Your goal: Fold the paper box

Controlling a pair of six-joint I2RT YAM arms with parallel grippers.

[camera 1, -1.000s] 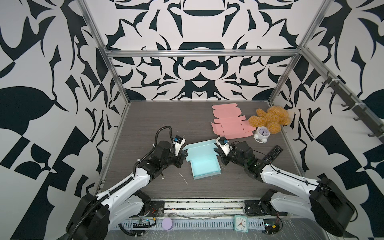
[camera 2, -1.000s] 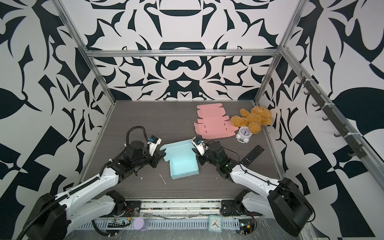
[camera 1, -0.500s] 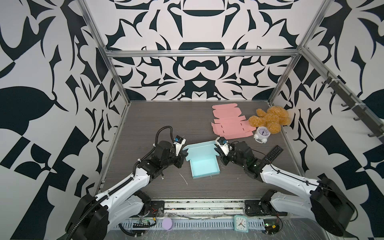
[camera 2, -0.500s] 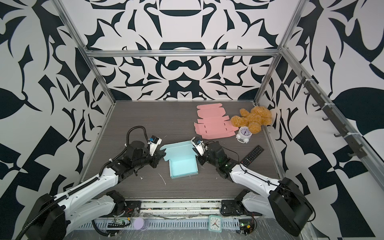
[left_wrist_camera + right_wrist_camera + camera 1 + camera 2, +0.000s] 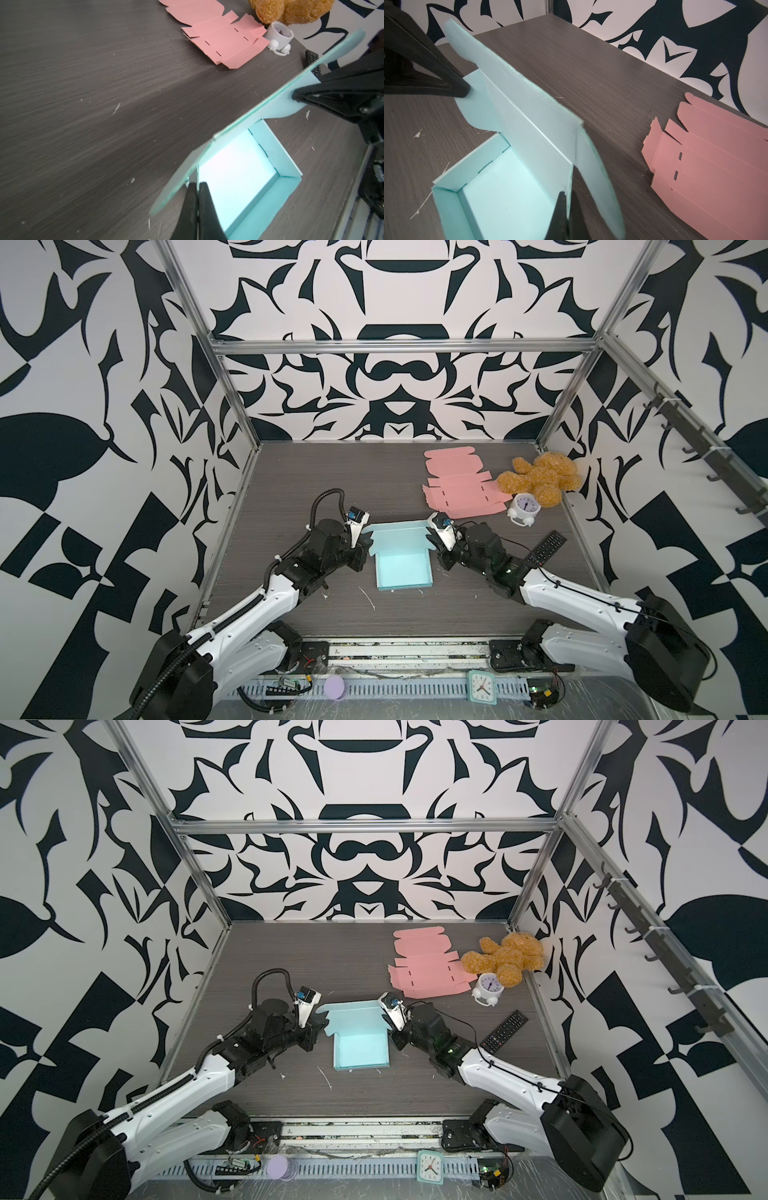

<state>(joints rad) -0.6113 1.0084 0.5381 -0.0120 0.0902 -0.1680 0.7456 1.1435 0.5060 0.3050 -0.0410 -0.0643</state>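
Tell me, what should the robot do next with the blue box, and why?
Probably tip the lid down over the tray, with both arms moving together. The tray's walls already stand and the lid is upright at its far edge. The left pincer and right pincer are each shut on one end of the lid, as far as the wrist views show.

Legible text: none.
- Alarm clock [image 5: 525, 506], counter: dial marks too small to read.
- Square clock [image 5: 482, 692], front rail: hands show, numerals unreadable.
- Remote [image 5: 546, 547], counter: key markings too small to read.
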